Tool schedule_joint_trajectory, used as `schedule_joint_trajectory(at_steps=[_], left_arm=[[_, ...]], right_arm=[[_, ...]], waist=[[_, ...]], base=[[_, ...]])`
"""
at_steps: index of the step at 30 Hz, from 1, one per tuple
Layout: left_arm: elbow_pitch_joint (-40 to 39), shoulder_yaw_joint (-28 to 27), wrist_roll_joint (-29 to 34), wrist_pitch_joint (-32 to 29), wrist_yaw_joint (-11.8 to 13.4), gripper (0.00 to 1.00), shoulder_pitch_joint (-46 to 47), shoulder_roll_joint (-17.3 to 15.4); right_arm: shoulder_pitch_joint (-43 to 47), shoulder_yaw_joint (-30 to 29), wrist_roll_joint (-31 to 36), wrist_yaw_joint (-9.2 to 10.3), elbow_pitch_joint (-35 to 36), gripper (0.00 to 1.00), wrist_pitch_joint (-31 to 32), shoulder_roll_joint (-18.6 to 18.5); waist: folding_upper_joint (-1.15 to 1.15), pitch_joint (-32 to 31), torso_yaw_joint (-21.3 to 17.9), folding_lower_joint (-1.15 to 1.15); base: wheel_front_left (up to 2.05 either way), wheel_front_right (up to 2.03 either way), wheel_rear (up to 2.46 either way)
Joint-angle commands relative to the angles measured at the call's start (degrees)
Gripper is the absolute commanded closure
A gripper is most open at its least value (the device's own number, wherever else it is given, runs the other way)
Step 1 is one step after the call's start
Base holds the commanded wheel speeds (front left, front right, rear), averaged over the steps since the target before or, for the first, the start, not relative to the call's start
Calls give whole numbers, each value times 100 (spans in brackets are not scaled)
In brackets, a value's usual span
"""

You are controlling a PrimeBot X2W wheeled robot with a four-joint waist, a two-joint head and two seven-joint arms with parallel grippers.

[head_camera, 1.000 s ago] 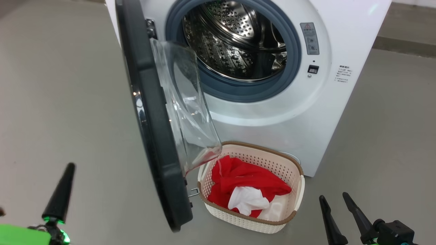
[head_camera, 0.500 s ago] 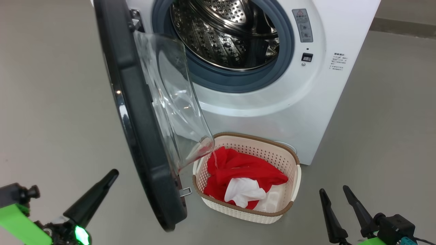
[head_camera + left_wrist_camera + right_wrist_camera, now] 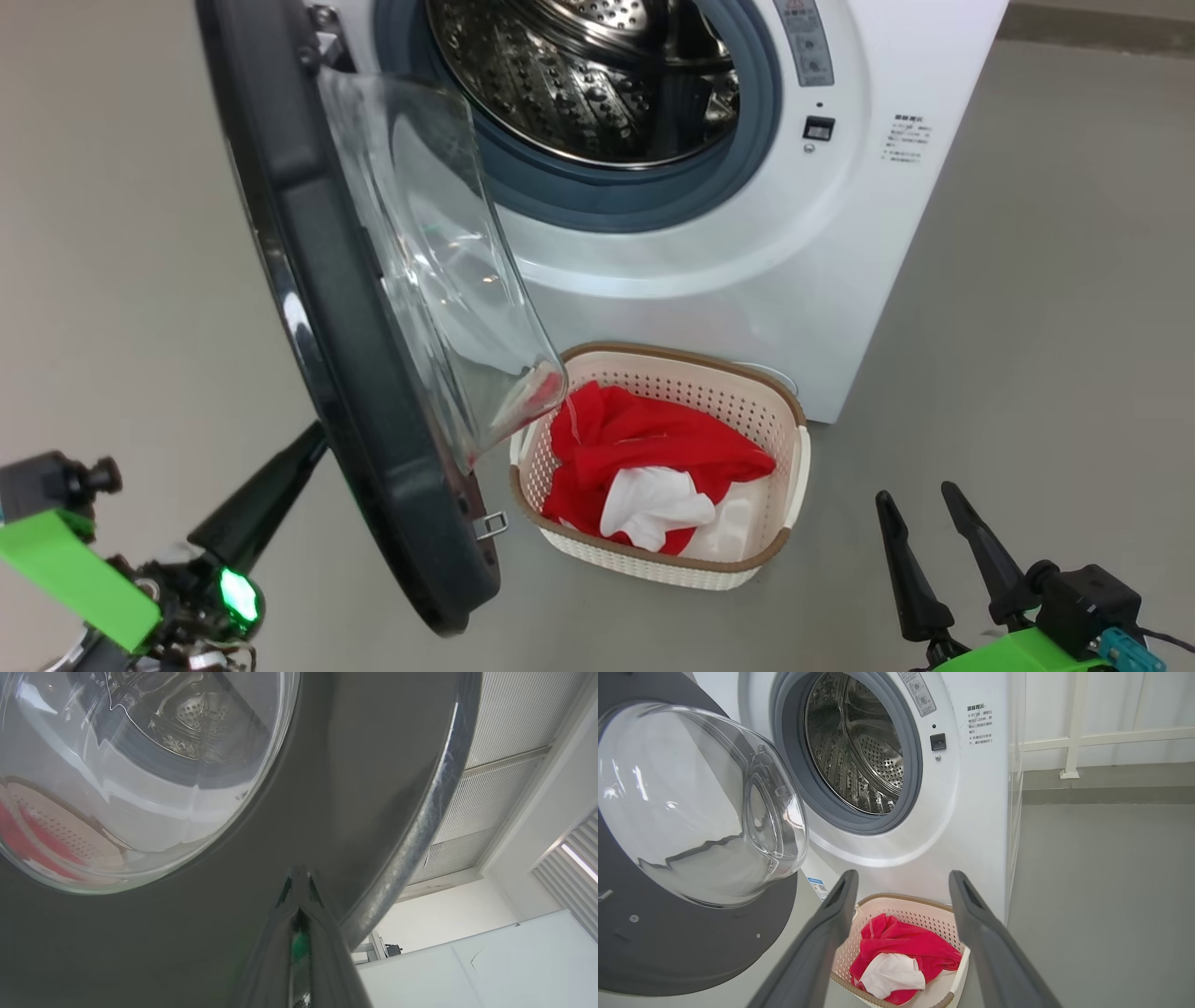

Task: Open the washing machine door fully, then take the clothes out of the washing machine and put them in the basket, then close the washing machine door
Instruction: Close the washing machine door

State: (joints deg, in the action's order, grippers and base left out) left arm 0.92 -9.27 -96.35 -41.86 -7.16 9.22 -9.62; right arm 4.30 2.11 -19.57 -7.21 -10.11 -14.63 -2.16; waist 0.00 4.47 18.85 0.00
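Shut left jaws at the door's outer face, right jaws spread wide and empty: 2 of 3 steps look done.

Left gripper (image 3: 313,439) has its fingers pinched together on nothing, tips apparently touching the glossy black rim of the washing machine door (image 3: 355,401), which stands swung out directly ahead of them. Right gripper (image 3: 917,495) hangs with its jaws parted. The basket (image 3: 653,351) sits ahead of those jaws and slightly to their left, just in front of the washing machine (image 3: 747,280). The clothes (image 3: 644,434) lie inside it, red with a white part on top. The drum (image 3: 579,84), beyond the door, looks empty. Opening and unloading seem finished, and only closing the door remains, which the left gripper looks placed to push.
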Motion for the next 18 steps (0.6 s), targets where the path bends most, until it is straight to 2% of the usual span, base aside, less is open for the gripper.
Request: schedule_joint_trajectory(at_steps=[1, 18], left_arm=[[-111, -248, 118, -79, -33, 100, 298, -87], [161, -226, 611, 73, -33, 100, 1218, 390]], right_arm=[[-231, 95, 86, -28, 157, 0, -37, -72], [-520, 2, 73, -28, 244, 0, -37, -72]], waist=[[0, 76, -74, 0], [0, 551, -662, 0]], base=[[0, 0, 0], [0, 0, 0]])
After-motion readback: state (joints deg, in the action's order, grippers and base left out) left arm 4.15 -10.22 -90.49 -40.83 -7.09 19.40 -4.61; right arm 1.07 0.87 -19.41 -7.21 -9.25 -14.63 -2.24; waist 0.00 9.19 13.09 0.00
